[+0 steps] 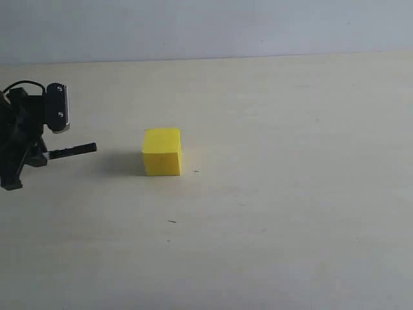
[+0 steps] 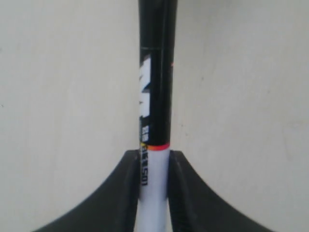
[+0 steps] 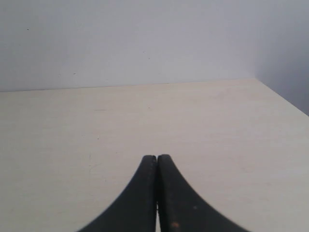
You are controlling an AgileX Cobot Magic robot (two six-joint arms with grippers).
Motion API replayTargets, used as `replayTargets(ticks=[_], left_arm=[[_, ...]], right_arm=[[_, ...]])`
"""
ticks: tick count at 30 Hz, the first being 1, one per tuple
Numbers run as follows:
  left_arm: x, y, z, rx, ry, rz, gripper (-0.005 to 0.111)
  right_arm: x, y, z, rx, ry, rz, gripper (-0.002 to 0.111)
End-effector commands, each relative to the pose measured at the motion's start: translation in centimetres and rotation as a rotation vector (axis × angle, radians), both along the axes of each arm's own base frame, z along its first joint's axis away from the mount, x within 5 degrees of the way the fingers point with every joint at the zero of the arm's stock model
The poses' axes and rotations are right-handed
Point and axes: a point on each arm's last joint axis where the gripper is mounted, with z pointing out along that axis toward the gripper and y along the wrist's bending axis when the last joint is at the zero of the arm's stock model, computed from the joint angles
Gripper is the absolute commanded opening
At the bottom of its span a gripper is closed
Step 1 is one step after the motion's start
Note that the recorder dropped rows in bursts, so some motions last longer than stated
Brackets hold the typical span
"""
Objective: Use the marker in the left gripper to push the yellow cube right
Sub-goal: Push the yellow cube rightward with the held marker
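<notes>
A bright yellow cube [image 1: 162, 151] sits on the pale table, left of centre in the exterior view. At the far left, my left gripper [image 1: 44, 155] is shut on the marker [image 1: 73, 150], whose black cap end points right toward the cube with a clear gap between them. In the left wrist view the dark jaws of the left gripper [image 2: 154, 157] clamp the white barrel, and the marker [image 2: 155, 92] runs on away from them, black half outermost; the cube is out of that view. My right gripper [image 3: 157, 158] is shut on nothing, over bare table, and does not appear in the exterior view.
The pale wooden table [image 1: 290, 213] stretches right of the cube and toward the front. A light grey wall [image 1: 206, 26] backs it. In the right wrist view the table's edge [image 3: 282, 99] runs near the wall corner.
</notes>
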Motion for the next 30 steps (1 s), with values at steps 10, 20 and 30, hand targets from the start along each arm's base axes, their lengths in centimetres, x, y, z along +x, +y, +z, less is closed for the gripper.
replayTargets(ticks=[10, 20, 30], left_arm=[[0.1, -0.6, 0.3, 0.043, -0.022, -0.063, 0.000], [0.6, -0.9, 0.3, 0.031, -0.079, -0.072, 0.000], [1.2, -6.4, -1.3, 0.018, -0.042, -0.166, 0.000]], right_arm=[[0.0, 0.0, -0.1, -0.006, -0.004, -0.002, 0.000], [0.0, 0.0, -0.1, -0.006, -0.004, -0.002, 0.000], [0.0, 0.0, -0.1, -0.006, -0.004, -0.002, 0.000]])
